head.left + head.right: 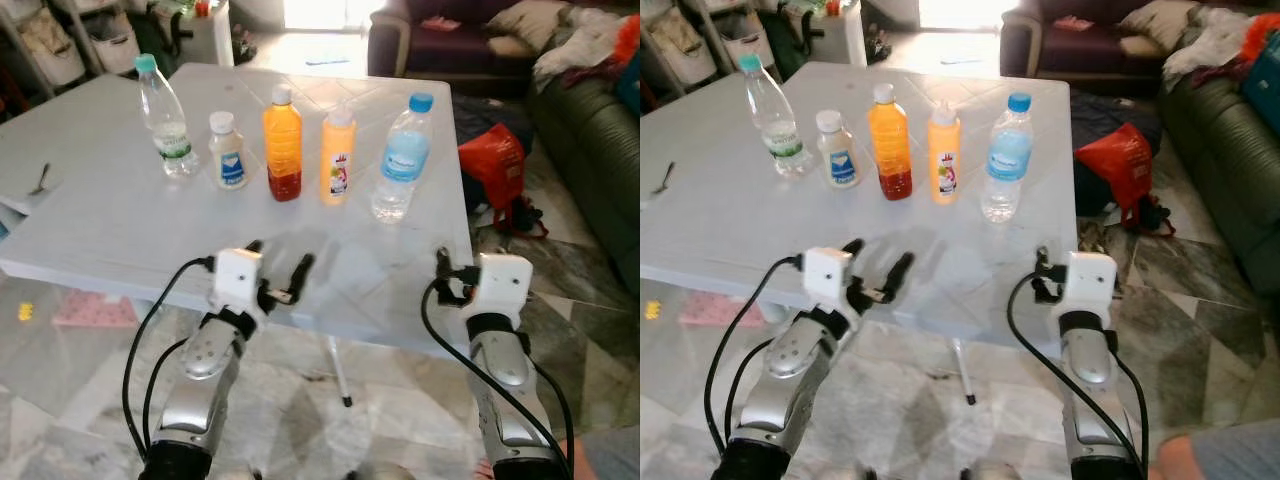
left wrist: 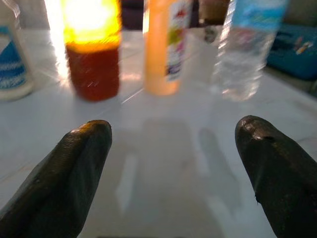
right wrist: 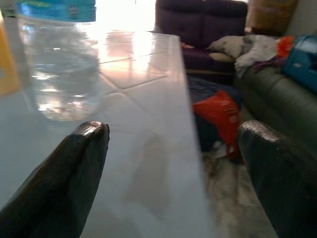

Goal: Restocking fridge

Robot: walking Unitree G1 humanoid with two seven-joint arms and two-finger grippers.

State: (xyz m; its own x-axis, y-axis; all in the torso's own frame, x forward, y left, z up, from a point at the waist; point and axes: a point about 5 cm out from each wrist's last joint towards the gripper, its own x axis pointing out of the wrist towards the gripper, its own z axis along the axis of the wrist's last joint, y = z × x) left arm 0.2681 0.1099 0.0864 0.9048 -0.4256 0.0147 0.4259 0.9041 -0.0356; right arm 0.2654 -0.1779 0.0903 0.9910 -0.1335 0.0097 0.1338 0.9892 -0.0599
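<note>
Five plastic drink bottles (image 1: 283,142) stood rowed for picking on white table (image 1: 90,230) | left gripper (image 1: 278,268) spread empty at near edge | right gripper (image 3: 173,163) likewise spread, unloaded.

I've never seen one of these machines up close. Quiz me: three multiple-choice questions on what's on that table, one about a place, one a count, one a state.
1. Which bottle stands nearest the table's right edge?
A. the green-capped bottle
B. the blue-capped water bottle
C. the small white bottle

2. How many bottles stand in the row?
A. three
B. five
C. seven

3. How is the left claw?
A. open and empty
C. shut on a bottle
B. lying flat under the table

Answers:
1. B: the blue-capped water bottle ends the row on that side.
2. B: green-capped bottle, small white bottle, orange juice bottle, yellow-orange bottle and the water bottle.
3. A: the left claw has its fingers spread with bare tabletop between.
</note>
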